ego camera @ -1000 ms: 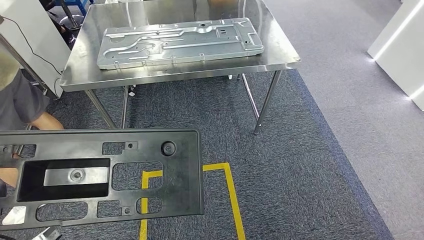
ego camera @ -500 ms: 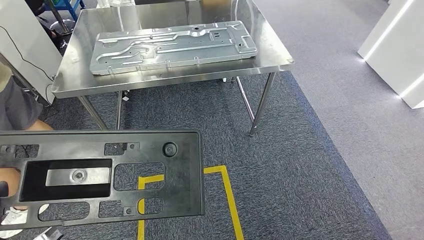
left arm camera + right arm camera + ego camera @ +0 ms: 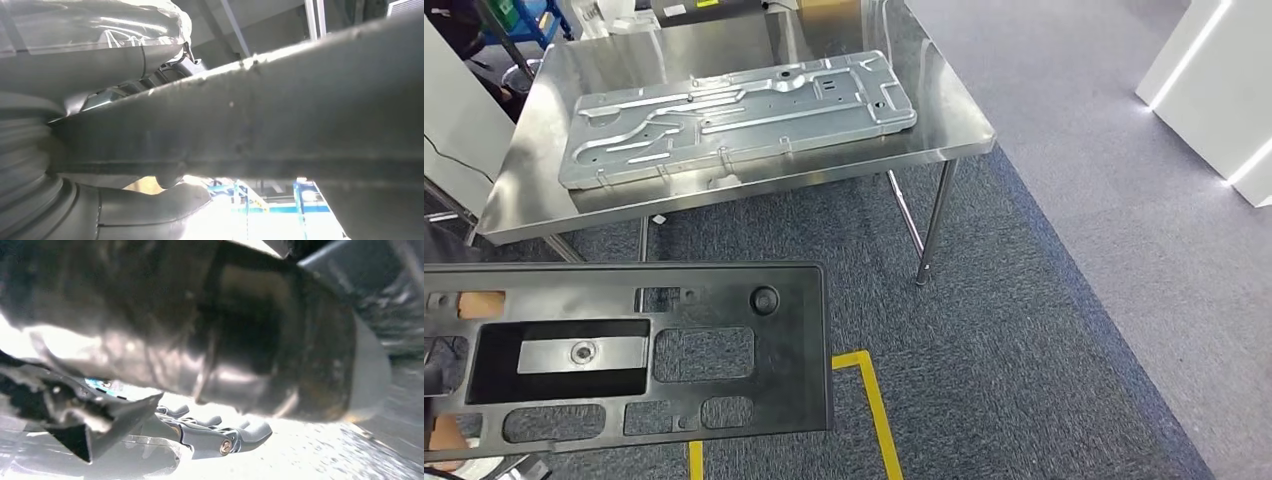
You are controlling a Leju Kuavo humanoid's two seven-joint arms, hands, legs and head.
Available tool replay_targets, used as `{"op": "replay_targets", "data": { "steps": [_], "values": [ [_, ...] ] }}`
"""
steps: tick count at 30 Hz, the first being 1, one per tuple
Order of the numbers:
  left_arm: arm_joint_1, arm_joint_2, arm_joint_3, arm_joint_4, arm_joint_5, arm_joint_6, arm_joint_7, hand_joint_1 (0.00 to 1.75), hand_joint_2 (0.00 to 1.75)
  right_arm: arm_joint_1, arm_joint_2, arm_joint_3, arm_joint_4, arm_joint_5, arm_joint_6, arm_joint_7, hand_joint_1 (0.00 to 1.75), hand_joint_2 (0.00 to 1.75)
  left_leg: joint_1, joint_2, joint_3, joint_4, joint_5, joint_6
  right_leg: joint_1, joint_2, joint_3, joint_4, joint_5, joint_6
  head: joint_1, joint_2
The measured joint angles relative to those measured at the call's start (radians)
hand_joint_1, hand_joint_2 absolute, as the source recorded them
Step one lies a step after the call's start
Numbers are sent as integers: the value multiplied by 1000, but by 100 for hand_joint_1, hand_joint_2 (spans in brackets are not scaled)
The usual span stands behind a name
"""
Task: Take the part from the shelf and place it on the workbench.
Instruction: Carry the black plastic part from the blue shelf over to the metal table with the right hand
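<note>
1. Black part (image 3: 624, 355) carried low in front of robot, over carpet, well short of workbench (image 3: 944, 120).
2. L hand (image 3: 75, 200) grips part's edge, thumb one side, fingers other.
3. R hand (image 3: 210, 435): blurred close-up, can't tell its state.
4. Metal panel (image 3: 734, 115) lies on workbench, far ahead of hands.
</note>
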Motion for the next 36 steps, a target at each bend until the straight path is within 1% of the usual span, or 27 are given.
{"op": "replay_targets", "data": {
  "steps": [1,2,3,4,5,7,8,9,10,11,12,13,14,15,16,17,18,19,20,21,22,24,25,26,29,34,36],
  "values": [
    [1,0,0,0,0,0,0,175,175,0,1,0,0,1,0,0,0,0,-4,-2,0,-55,52,11,3,2,18,-1,-15,0,0,0],
    [2,0,0,0,0,0,1,175,175,0,2,0,0,1,1,0,0,0,-10,-7,4,-106,126,23,6,4,35,-1,-30,1,0,0],
    [4,0,0,0,0,0,1,175,175,-1,4,0,0,2,1,1,0,0,-15,-11,11,-142,188,31,8,6,48,-2,-43,5,0,0],
    [5,1,0,0,0,-1,1,175,175,-2,6,0,1,2,1,1,0,0,-20,-15,20,-163,236,37,7,8,60,-5,-55,10,0,0],
    [6,2,0,0,-1,-1,2,175,175,-4,7,0,0,2,1,2,0,0,-23,-18,30,-169,248,39,6,9,69,-1,-57,17,1,0],
    [5,4,0,0,-1,-1,2,175,175,-9,7,0,0,2,1,2,0,0,-22,-18,55,-183,236,43,5,7,63,41,-39,29,1,0],
    [5,5,0,0,-2,-1,2,175,175,-13,6,0,-1,2,1,2,0,0,-19,-17,69,-193,231,47,5,3,42,87,-26,34,1,0],
    [4,5,0,-1,-2,-1,2,175,175,-16,6,0,-1,3,1,1,0,0,-16,-16,81,-201,227,50,5,-1,9,141,-27,40,1,0],
    [4,5,0,-1,-2,-1,3,175,175,-17,5,0,-1,3,1,1,0,0,-13,-14,91,-206,222,52,4,-4,-29,196,-44,46,1,0],
    [4,5,0,0,-2,-1,4,175,175,-18,4,-1,-1,4,1,-1,0,0,-11,-14,99,-208,216,54,2,-6,-68,241,-77,51,1,0],
    [4,5,0,0,-2,-1,4,175,175,-17,3,-1,-1,4,2,-3,0,0,-9,-14,106,-208,209,54,0,-6,-102,272,-113,56,1,0],
    [4,5,-1,0,-2,-1,5,175,175,-17,2,-1,-1,5,2,-6,0,0,-8,-14,114,-208,202,53,-1,-6,-127,283,-135,59,1,0],
    [4,5,-1,0,-2,-2,5,175,175,-17,1,-1,-1,6,2,-8,0,0,-7,-14,123,-208,194,51,-3,-7,-138,269,-132,62,1,0],
    [4,5,-1,0,-2,-2,6,175,175,-17,0,-1,-1,7,2,-9,0,0,-5,-14,134,-208,186,49,-3,-7,-136,228,-99,63,1,0],
    [4,5,-1,0,-2,-2,6,175,175,-17,-1,-2,-1,8,3,-10,0,0,-5,-13,143,-208,179,46,-4,-8,-123,166,-43,62,1,0],
    [3,5,-1,0,-1,-2,6,175,175,-16,-1,-2,-1,9,3,-9,0,0,-4,-13,152,-208,173,42,-3,-11,-111,110,2,58,1,0],
    [3,5,-1,0,0,-2,7,175,175,-16,-1,-2,-1,11,3,-8,0,0,-5,-14,156,-207,168,37,-1,-13,-104,69,21,50,1,0],
    [2,5,-2,0,1,-2,7,175,175,-15,-1,-2,-1,12,3,-7,0,0,-5,-14,156,-207,164,31,0,-15,-102,46,29,41,1,0],
    [2,5,-2,0,2,-3,8,175,175,-14,-1,-2,-1,13,3,-6,0,0,-6,-14,156,-203,163,25,2,-16,-104,41,27,32,1,0],
    [1,5,-2,0,4,-3,8,175,175,-13,-1,-2,-1,14,3,-6,0,0,-7,-14,156,-202,158,26,3,-16,-103,36,31,29,1,0],
    [0,6,-2,0,5,-4,8,175,175,-13,-1,-2,-1,14,3,-5,0,0,-8,-13,160,-202,152,34,3,-15,-99,32,48,26,1,0],
    [-3,6,-2,0,6,-4,9,175,175,-12,0,-2,-1,15,3,-3,0,0,-8,-11,171,-207,141,45,5,-14,-90,30,52,25,1,0],
    [-4,6,-2,0,6,-5,9,175,175,-13,0,-2,-1,16,3,-2,0,0,-8,-11,174,-208,140,44,5,-14,-87,30,51,22,1,0],
    [-5,6,-2,0,6,-5,9,175,175,-13,0,-2,-1,16,3,-1,0,0,-8,-11,176,-210,140,39,5,-14,-86,29,49,20,1,0],
    [-6,6,-2,1,7,-5,9,175,175,-13,1,-2,-1,16,3,0,0,0,-9,-11,178,-211,139,38,3,-13,-86,29,48,20,1,0],
    [-7,7,-2,1,8,-5,9,175,175,-12,1,-2,-1,16,3,0,0,0,-11,-11,177,-212,136,41,1,-11,-86,27,45,25,1,0],
    [-7,7,-2,1,9,-6,9,175,175,-13,1,-2,-1,16,3,1,0,0,-8,-11,184,-229,142,43,2,-11,-82,21,45,30,1,0]
  ]
}}
